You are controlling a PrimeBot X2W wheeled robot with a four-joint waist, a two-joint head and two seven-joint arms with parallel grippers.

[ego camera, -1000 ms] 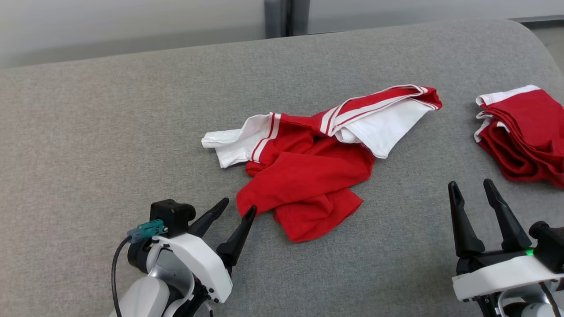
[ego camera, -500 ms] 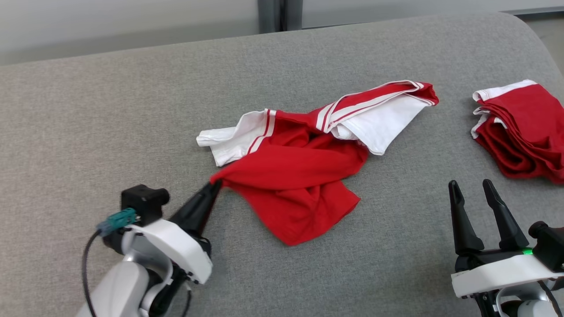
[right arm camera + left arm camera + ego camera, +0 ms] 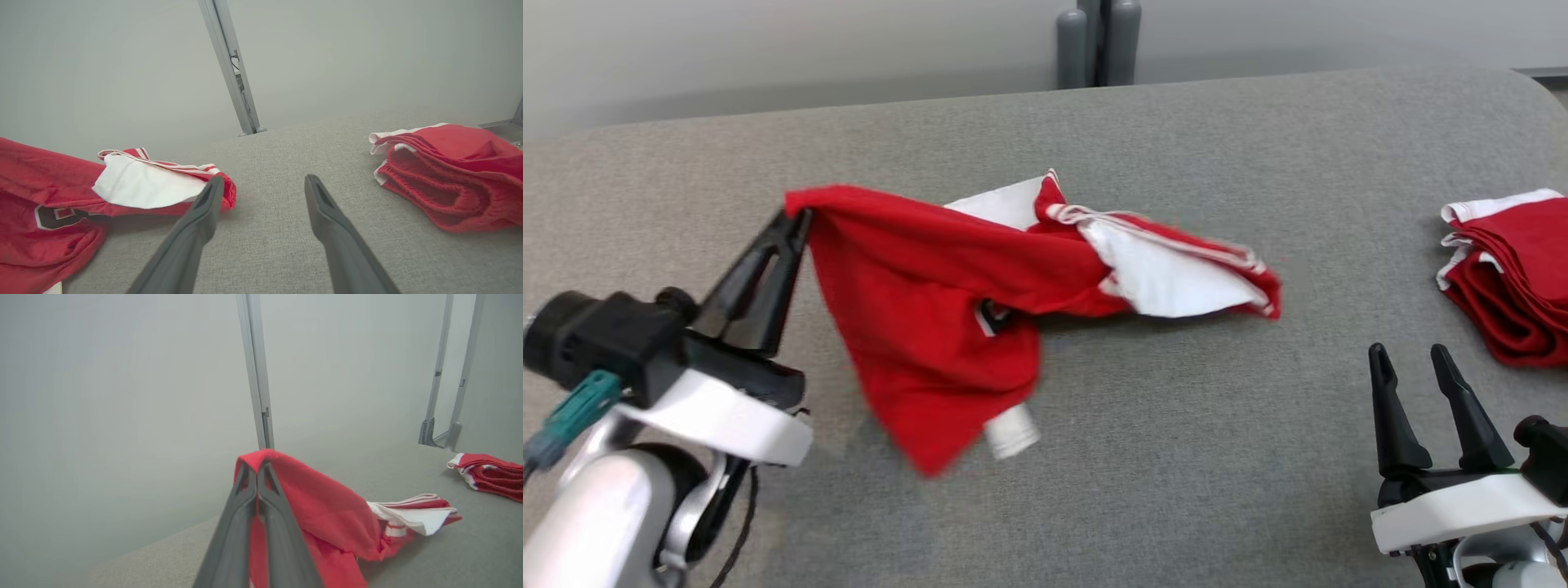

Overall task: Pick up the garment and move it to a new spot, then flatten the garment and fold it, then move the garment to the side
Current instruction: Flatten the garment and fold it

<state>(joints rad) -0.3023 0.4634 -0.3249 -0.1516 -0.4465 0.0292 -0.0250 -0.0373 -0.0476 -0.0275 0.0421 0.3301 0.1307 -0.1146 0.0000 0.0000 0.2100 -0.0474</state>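
Step in hand: pick-up and move; judged early in the task.

Garment (image 3: 915,278), red with white striped panels: one red corner is raised above the left half of the grey upholstered surface (image 3: 1176,474); the red body hangs from it; the white end trails on the surface near its centre.

Left fingers (image 3: 760,278) clenched on that corner; right fingers (image 3: 1390,408) spread, holding nothing, low by the near right corner.

Advice:
- raise until the trailing white end clears the fabric before travelling sideways, else it will likely drag and twist;
- the hold is on one corner only, so go slowly; the cloth may slide out under a jerk;
- set down in open area, well apart from the folded red pile (image 3: 1515,278) at the right edge;
- the right fingers could take a second corner to ease the flattening.

Surface: grey woven fabric, rounded far right corner; probably grips cloth that is dragged over it.

Room: pale blank wall (image 3: 768,49) behind; grey post (image 3: 1098,45) beyond the far edge.
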